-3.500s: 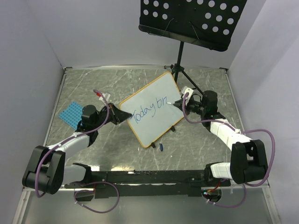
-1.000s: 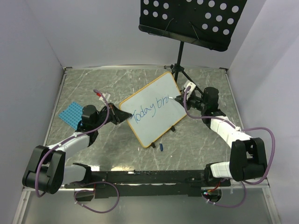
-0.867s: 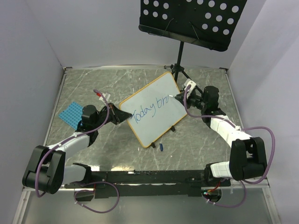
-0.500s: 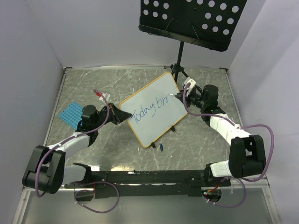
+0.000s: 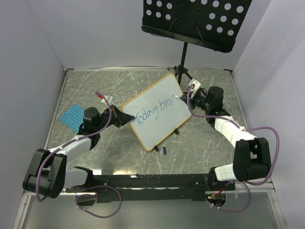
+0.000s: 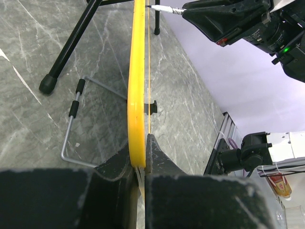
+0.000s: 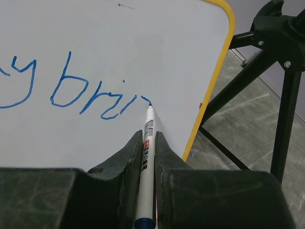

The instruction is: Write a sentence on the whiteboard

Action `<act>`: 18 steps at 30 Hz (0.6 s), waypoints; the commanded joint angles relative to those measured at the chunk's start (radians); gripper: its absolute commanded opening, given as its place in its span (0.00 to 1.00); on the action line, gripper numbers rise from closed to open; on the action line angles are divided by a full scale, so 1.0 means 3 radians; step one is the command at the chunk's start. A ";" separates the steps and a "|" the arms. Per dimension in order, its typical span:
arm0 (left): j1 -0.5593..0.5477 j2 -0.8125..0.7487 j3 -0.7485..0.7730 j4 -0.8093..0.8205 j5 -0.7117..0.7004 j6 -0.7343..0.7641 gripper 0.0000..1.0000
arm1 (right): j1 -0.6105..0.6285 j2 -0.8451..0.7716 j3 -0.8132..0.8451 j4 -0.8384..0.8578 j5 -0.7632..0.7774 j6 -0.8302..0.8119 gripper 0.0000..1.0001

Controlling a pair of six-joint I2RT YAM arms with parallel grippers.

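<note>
Orange-yellow plastic frames the whiteboard [image 5: 157,125], which sits mid-table with its long side running from about 7 o'clock up to 1 o'clock. I judge it light, thin and stiff, with a slick face. It looks propped on small black clip feet [image 5: 177,130], so pen pressure could skid or rock it. The place to hold it is the frame rim, never the writing face.

That is where my left gripper [image 5: 125,119] is, at the board's 9 o'clock end. In the left wrist view its fingers are closed on the yellow edge, one on each side.

My right gripper [image 5: 187,99] comes in from the board's 2 o'clock corner, clamped on a slim white marker [image 7: 149,125] low on the barrel, close to the nib. The barrel looks hard and smooth, so I reckon a grip higher up would let the tip wander. The tip touches the board at the end of the sentence [image 7: 71,90], just inside the right-hand frame.

My count:
- One board and one marker.
- Two grippers, both occupied.
- One line of blue writing — "Today" and then "bri" with a further stroke begun.
- One black perforated music stand [image 5: 195,19] at 12 o'clock, a tripod leg close behind the board's far corner.
- One blue studded tile [image 5: 72,117] at 9 o'clock on the grey marbled table [image 5: 119,81].
- One small blue piece [image 5: 165,150] near the board's 6 o'clock edge — perhaps the marker cap, but it is too small to tell.
</note>
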 commanded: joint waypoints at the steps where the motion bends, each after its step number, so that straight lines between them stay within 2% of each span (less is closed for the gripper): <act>1: -0.0068 0.0053 -0.0079 -0.0166 0.0312 0.0333 0.01 | -0.0032 -0.0048 0.0017 -0.0102 -0.0082 -0.0144 0.00; 12: -0.0068 0.0053 -0.0079 -0.0166 0.0312 0.0333 0.01 | -0.0042 -0.0263 -0.0223 -0.0261 -0.0210 -0.0333 0.00; 18: -0.0073 0.0073 -0.0084 -0.0156 0.0312 0.0328 0.01 | -0.0088 -0.0329 -0.0198 -0.0159 -0.0220 -0.0201 0.00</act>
